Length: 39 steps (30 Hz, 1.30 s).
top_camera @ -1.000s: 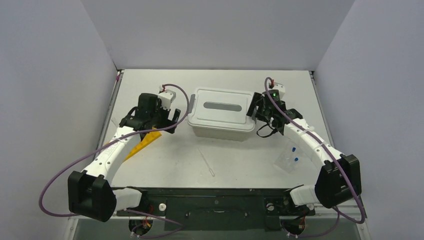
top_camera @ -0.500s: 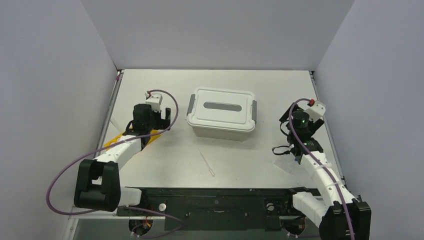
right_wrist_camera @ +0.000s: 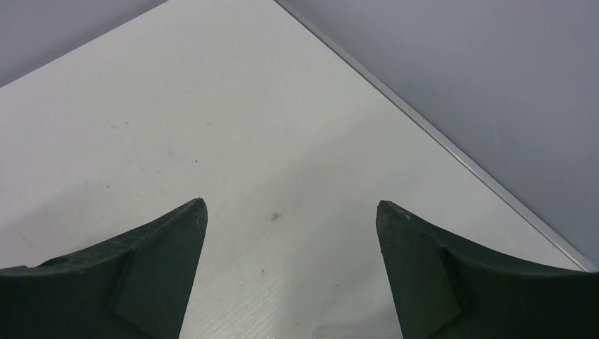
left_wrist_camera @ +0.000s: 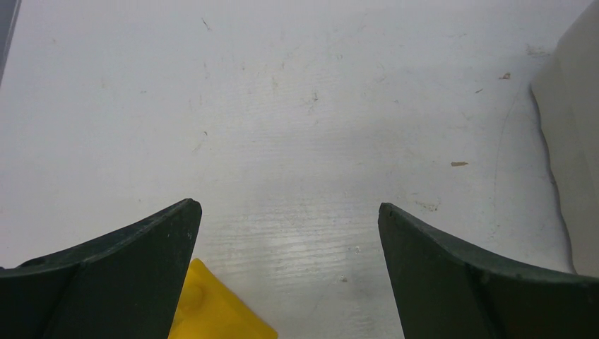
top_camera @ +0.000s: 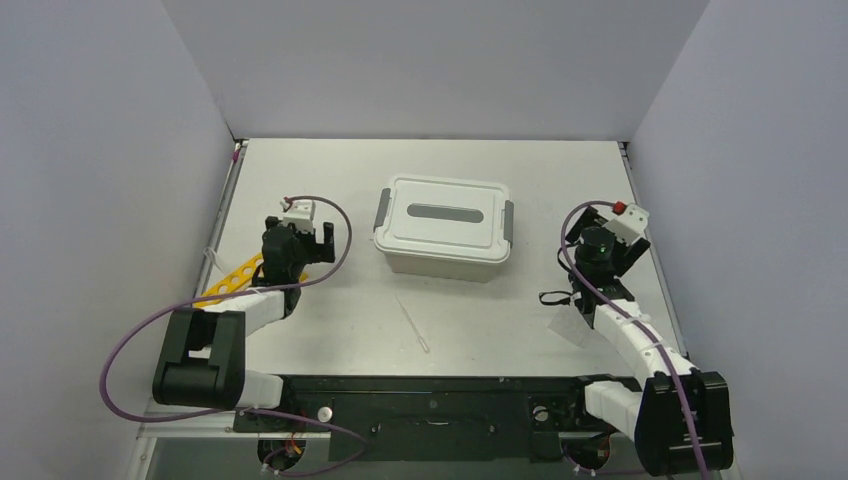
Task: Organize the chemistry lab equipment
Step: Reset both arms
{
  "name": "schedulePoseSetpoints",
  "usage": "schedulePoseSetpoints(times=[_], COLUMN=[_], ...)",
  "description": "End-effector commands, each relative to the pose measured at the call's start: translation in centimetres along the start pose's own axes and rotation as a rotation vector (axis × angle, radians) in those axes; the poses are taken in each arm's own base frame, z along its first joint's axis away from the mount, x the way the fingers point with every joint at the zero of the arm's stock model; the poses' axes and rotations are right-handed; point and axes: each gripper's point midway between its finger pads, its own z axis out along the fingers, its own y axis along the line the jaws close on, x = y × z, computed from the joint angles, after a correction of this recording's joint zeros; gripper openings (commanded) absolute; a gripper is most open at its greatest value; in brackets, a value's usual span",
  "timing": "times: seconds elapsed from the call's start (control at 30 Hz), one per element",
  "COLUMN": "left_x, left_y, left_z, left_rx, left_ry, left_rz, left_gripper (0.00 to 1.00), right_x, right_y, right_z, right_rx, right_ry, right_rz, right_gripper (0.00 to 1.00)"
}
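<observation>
One corner of the yellow rack (left_wrist_camera: 220, 312) shows, rest behind left pincer (left_wrist_camera: 289, 209).

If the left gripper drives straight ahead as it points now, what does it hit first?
Probably only bare table: nothing lies ahead of the left gripper, jaws open. The tub sits off to the right, the yellow rack behind the tips. Depth is unclear.

The left arm (top_camera: 250, 300) is covering part of the yellow tube rack (top_camera: 232, 278). The right arm (top_camera: 625, 335) is overlapping a clear item (top_camera: 565, 328) too faint to identify. A thin rod (top_camera: 412, 323) is lying on the worktop (top_camera: 480, 320), too small to name.
</observation>
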Motion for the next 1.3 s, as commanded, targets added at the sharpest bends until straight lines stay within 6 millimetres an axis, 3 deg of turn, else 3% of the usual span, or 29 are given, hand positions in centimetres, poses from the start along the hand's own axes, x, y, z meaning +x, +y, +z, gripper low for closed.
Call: schedulePoseSetpoints(times=[0.0,0.07,0.27,0.33,0.37,0.4,0.5,0.63,1.27], left_x=[-1.8,-0.8,-0.6,0.1,-1.0,-0.4,0.0,-0.3,-0.2], left_y=[1.5,1.8,2.9,2.4,2.3,2.0,2.0,2.1,2.2], left_z=[0.0,0.1,-0.9,-1.3,-1.5,-1.6,-1.5,-1.5,-1.5], left_rx=[-0.037,-0.048,-0.064,-0.038,-0.03,-0.013,-0.013,-0.017,-0.024], left_ry=[-0.129,-0.126,-0.211,-0.224,-0.287,-0.27,-0.257,-0.265,-0.258], left_rz=[-0.066,-0.081,-0.126,-0.117,-0.11,-0.103,-0.105,-0.108,-0.106], left_gripper=[0.97,0.97,0.97,0.97,0.96,0.97,0.97,0.97,0.97], right_x=[-1.7,-0.9,0.9,2.0,2.4,2.7,2.5,3.6,3.4], right_y=[-0.3,-0.4,-0.2,0.6,1.1,1.6,2.7,2.3,2.5], right_z=[0.6,0.6,-0.1,0.0,0.0,0.1,0.0,1.1,2.0], right_rx=[0.004,-0.011,-0.102,-0.15,-0.173,-0.189,-0.223,-0.196,-0.212], right_ry=[-0.137,-0.155,-0.25,-0.249,-0.247,-0.255,-0.268,-0.22,-0.196], right_rz=[0.036,0.012,-0.006,-0.05,-0.066,-0.086,-0.104,-0.094,-0.086], right_gripper=[0.85,0.85,0.85,0.85,0.85,0.85,0.85,0.85,0.87])
